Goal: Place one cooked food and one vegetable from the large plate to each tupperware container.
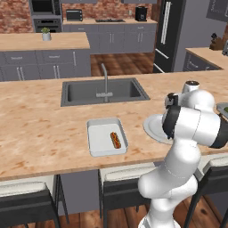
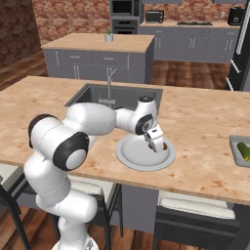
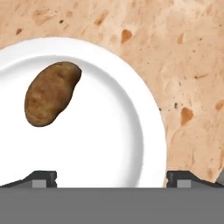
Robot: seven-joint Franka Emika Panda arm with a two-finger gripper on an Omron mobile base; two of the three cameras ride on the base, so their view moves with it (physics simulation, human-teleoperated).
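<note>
Potato (image 3: 51, 92) on your plate (image 3: 109, 144) looks firm, rounded, likely to roll; pinch it across its narrow middle with your wide-open fingers (image 3: 43, 178).

Lighting: even, bright, rendered; no glare. Soft shadow inside round white plate (image 3: 109, 144) rim, 3 o'clock side. Pics low-res, slightly soft; no edge distortion.
</note>
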